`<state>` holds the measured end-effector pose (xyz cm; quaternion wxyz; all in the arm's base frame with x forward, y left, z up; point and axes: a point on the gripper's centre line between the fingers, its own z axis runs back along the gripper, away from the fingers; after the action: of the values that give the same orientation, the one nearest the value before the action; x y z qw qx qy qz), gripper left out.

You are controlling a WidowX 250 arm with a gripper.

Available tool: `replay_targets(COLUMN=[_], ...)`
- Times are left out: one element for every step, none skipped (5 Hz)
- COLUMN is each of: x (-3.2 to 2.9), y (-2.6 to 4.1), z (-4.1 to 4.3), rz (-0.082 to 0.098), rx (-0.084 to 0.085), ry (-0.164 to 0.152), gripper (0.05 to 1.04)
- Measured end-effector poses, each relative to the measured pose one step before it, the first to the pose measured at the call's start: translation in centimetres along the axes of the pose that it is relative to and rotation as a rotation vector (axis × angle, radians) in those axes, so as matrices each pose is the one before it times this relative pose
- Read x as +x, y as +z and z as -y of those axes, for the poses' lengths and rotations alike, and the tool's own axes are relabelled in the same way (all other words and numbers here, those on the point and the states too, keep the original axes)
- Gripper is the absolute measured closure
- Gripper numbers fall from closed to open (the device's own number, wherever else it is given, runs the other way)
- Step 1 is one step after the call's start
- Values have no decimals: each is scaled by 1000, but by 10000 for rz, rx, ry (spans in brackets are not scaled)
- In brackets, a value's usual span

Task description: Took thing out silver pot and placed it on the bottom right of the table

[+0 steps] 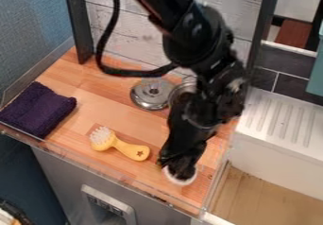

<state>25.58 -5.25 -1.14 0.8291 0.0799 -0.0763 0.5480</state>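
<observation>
Thing at the tool shows white, its direction and long axis unclear.

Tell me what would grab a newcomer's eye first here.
The big black robot arm, coming in from the top edge, its gripper down at a small white thing near the front right corner of the wooden table. Next, the bright yellow brush at front centre, then the dark purple cloth at the left.
</observation>
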Motion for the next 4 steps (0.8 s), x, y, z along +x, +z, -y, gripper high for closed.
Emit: replay_targets(x=[-165, 107, 411, 161], y=[-690, -790, -128, -133], z=[114, -193, -377, -286], rz=[-195, -195, -4, 74], rx=[-21, 314, 166, 83], ry=[-159, -106, 513, 214], gripper=[870, 831, 567, 253])
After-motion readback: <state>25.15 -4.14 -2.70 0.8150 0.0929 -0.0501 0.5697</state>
